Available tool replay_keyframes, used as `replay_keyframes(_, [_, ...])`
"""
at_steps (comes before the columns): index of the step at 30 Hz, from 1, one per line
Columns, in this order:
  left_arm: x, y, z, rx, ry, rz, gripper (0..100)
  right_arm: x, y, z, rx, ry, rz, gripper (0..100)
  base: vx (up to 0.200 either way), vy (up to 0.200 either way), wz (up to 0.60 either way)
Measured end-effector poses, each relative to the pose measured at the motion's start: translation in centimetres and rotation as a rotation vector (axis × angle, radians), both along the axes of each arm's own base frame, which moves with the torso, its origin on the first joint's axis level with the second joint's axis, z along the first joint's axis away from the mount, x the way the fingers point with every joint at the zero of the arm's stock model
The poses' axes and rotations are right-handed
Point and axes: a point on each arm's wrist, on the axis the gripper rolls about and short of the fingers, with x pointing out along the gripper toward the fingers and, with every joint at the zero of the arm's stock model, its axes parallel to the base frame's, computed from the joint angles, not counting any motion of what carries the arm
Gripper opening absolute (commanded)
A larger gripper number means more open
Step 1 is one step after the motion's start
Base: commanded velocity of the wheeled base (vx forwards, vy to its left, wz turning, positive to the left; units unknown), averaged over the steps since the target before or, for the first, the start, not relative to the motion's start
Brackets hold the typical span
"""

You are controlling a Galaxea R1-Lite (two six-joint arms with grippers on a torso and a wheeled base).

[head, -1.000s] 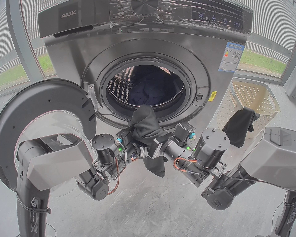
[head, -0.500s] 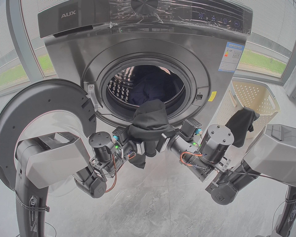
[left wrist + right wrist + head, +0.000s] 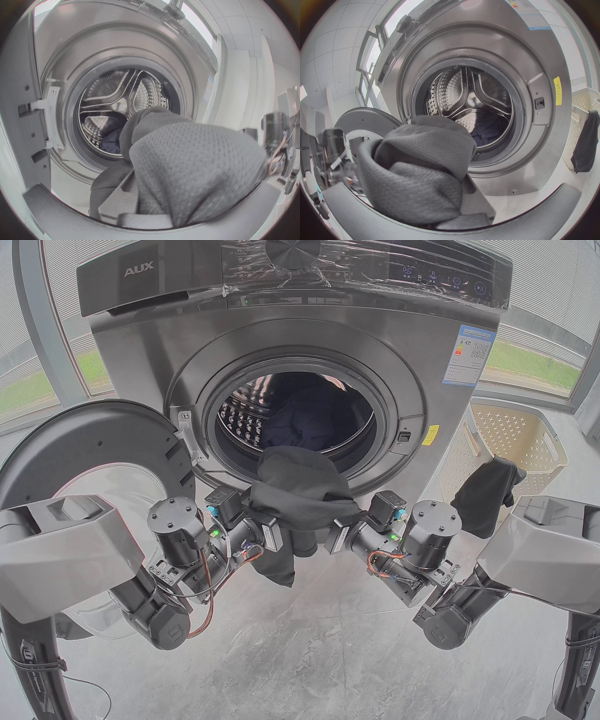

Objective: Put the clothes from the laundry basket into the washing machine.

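Garment: a dark garment (image 3: 303, 487) lies draped across both grippers, its top edge lapping the 6 o'clock lip of the drum opening (image 3: 300, 409), with a tail hanging towards the floor.
Left gripper (image 3: 273, 532): under the cloth at its 8 o'clock side; it is clamped on the cloth.
Right gripper (image 3: 337, 534): under the cloth at 4 o'clock; equally clamped on it.
Change: within the last second the arms have spread apart, the left rising and the right sinking, with the bundle staying at the lip.
Meaning: the load seems ready to go in; the right gripper probably lets go of the cloth next.
Drum: dark blue clothes (image 3: 306, 421) already lie inside.
Door (image 3: 94, 440): swung open at 9 o'clock of the washing machine (image 3: 400, 352).
Laundry basket (image 3: 531, 440): at 3 o'clock, another dark piece (image 3: 487, 493) draped over its rim.
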Motion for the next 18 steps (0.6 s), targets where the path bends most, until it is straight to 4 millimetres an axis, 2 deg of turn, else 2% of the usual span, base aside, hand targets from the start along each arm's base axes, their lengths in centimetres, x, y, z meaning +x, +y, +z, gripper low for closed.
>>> replay_keyframes(7, [-1.2, 0.0, 1.4, -0.024, -0.012, -0.018, 0, -0.1, 0.5, -1.1, -0.019, 0.011, 0.013, 0, 0.000, 0.000, 0.00])
replay_keyframes(8, [-1.3, 0.1, 1.5, -0.025, -0.013, -0.019, 0, -0.1, 0.6, -1.3, -0.026, 0.013, 0.015, 100, 0.000, 0.000, 0.00])
replay_keyframes(13, [-1.6, 0.2, 1.8, -0.032, -0.019, -0.020, 0, -0.9, 0.8, -1.6, -0.041, 0.029, 0.027, 100, 0.000, 0.000, 0.00])
replay_keyframes(18, [-2.1, 0.5, 1.7, -0.033, -0.002, -0.020, 0, -3.0, 0.6, -1.6, -0.075, 0.056, 0.064, 100, 0.000, 0.000, 0.00])
